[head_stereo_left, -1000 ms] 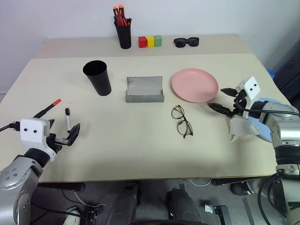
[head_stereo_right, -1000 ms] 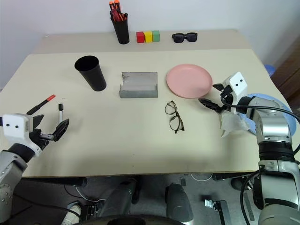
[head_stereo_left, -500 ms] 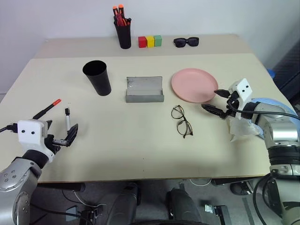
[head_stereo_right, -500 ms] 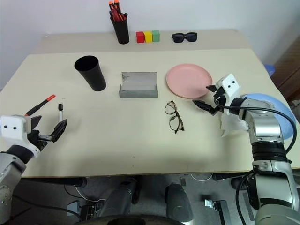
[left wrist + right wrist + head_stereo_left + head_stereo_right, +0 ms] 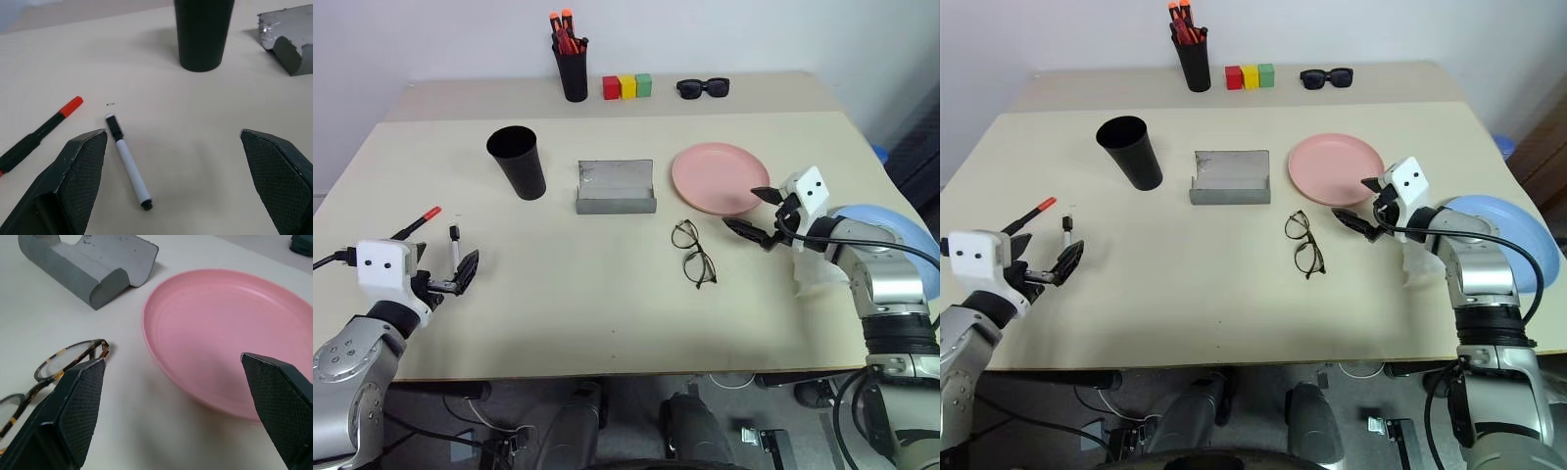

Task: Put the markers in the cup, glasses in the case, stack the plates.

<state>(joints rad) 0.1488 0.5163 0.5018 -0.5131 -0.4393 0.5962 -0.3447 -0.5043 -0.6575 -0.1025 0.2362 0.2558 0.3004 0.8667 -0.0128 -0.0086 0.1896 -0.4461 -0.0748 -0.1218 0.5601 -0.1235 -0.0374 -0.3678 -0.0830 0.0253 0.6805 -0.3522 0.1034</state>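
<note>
Head view: right tool spread, empty, between round salmon-pink plate and tortoiseshell-framed round-lens glasses mid-worktop; left wrist view: left tool spread over short white black-ended marker near left edge, red-capped dark marker beside.

Two markers lie on the table's left side, well apart from the cup: a dark one with a red cap and, just beside it, a shorter white one with black ends. The wide black cup stands upright and empty, and next to it the grey case lies open, with the round-lensed glasses folded on the table in front of it. The pink plate rests flat beside the case, while the light blue plate lies at the table's right edge, partly hidden.
</note>
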